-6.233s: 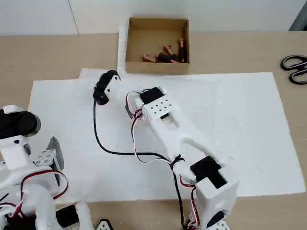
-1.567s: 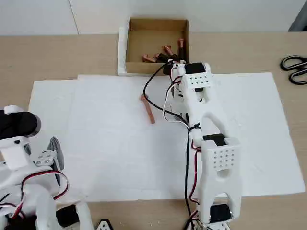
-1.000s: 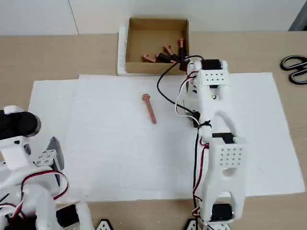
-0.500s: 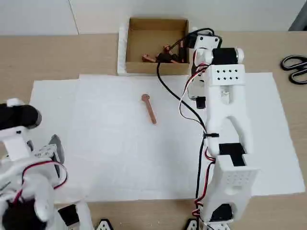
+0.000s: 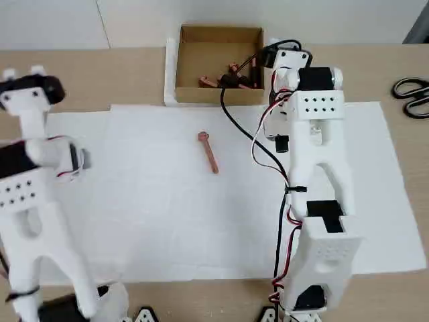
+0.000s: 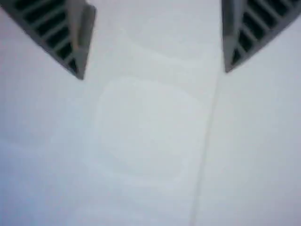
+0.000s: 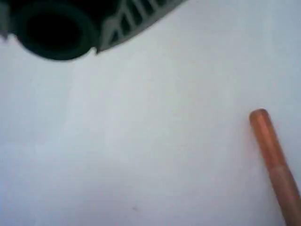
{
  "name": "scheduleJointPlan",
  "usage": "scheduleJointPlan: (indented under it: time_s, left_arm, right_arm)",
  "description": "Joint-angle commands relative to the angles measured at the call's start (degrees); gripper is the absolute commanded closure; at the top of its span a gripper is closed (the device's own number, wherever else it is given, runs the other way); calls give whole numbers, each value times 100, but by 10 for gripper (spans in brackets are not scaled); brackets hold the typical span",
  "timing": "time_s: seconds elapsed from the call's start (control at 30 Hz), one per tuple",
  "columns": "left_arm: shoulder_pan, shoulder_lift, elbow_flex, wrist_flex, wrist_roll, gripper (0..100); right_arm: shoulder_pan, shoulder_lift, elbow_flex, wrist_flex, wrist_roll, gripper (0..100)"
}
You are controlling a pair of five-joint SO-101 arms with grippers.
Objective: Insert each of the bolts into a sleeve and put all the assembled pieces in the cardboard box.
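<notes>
Across the wooden table [image 5: 100, 74] lies a wide sheet of white paper [image 5: 147, 221], creased and slightly rumpled. Behind the table runs a pale wall [image 5: 67, 20]. Beyond the paper's far edge stands the box [image 5: 221, 96], open at the top, with copper-and-black pieces [image 5: 231, 77] heaped toward its right side. One bolt [image 5: 209, 154] lies alone on the paper, in front of the box and well apart from both arms, its head toward the box. Scissors [image 5: 412, 94] rest on bare wood at the far right.

The left arm [image 5: 33, 168] stands over the paper's left part. The left gripper [image 6: 154, 73] hangs over bare paper with its jaws spread wide and nothing between them. The right arm [image 5: 315, 134] stretches up to the box's right wall. The right gripper [image 7: 56, 28] clamps a black sleeve [image 7: 51, 35], seen end-on beside a ribbed grey finger.

The pieces overlap too much to count. The scissors are cut off by the edge. From above, cables and the wrist hide the right fingertips. In the right wrist view the bolt [image 7: 275, 160] shows its shank but not its head.
</notes>
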State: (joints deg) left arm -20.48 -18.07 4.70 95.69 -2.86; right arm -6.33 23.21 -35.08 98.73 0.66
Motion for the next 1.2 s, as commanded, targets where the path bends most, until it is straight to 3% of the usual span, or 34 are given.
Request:
scheduleJointPlan:
  time_s: [0.0, 0.27, 0.47, 0.63, 0.87, 1.17]
  left_arm:
    - [677, 703, -927, 325, 264, 818]
    - [2295, 2716, -2352, 343, 1152, 818]
    - [2848, 4299, -3908, 343, 2303, 816]
    - [3455, 5503, -5376, 343, 2752, 816]
    - [3648, 7015, -6686, 387, 2725, 818]
    - [3622, 7525, -6870, 440, 3376, 818]
  right_arm:
    - [48, -418, -255, 48, 26, 995]
    - [66, -400, -255, 66, 53, 995]
    - [391, -409, 70, 48, 53, 995]
    - [523, -418, 352, 48, 53, 995]
    - [488, -409, 369, 48, 18, 995]
    - [488, -409, 369, 40, 9, 995]
